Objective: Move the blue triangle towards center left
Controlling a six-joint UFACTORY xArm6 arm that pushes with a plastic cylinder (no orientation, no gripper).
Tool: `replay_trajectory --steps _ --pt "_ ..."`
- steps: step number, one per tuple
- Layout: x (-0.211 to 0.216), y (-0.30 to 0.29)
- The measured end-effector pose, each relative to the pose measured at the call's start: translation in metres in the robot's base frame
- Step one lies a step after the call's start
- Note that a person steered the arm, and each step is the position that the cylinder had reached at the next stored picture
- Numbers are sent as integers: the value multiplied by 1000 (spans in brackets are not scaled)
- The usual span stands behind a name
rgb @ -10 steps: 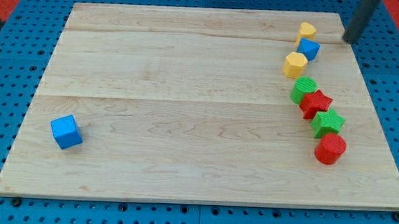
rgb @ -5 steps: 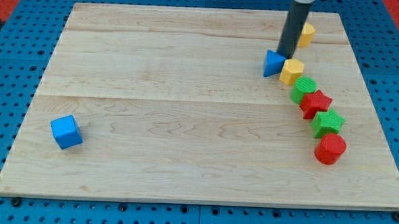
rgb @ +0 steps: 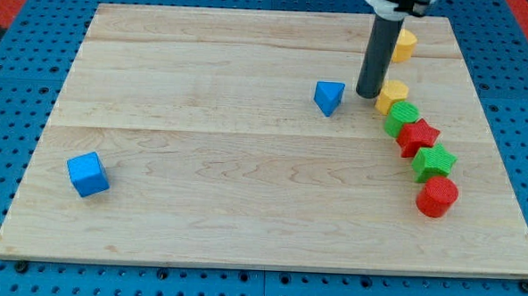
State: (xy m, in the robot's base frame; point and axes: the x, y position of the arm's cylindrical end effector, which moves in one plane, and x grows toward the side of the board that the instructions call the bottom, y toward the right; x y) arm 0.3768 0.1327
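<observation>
My tip (rgb: 367,94): rested on the wooden board (rgb: 200,190), bare rod end (nothing to grasp with) and touching the yellow hexagon.
Blue triangle (rgb: 329,96): lay just to the view's left of my tip — a small gap between them.
Yellow hexagon (rgb: 391,96): sat just to the tip's right, close against the rod.
Yellow block (rgb: 405,44): stood above and right of the tip, partly behind the rod.
Green and red blocks: ran down-right from the tip — green block (rgb: 401,119), red star (rgb: 418,137), green star (rgb: 434,162), red cylinder (rgb: 437,197).
Blue cube (rgb: 88,173): was far to the tip's lower left.
</observation>
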Motion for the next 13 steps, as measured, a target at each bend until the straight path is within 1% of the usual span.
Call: replay_trajectory --steps 1,2,3,4,5,6,7,8,9,10,11,12,13 --pt "7 -55" --pt "0 -95" --pt "-43 -84" --pt "-48 -86" --pt "-17 -97" --pt "6 -119" --pt "-19 -131" --pt "-14 -149" --pt "3 -189" --pt "0 -186" --pt "-6 -120" --pt "-58 -119" --pt "-41 -155"
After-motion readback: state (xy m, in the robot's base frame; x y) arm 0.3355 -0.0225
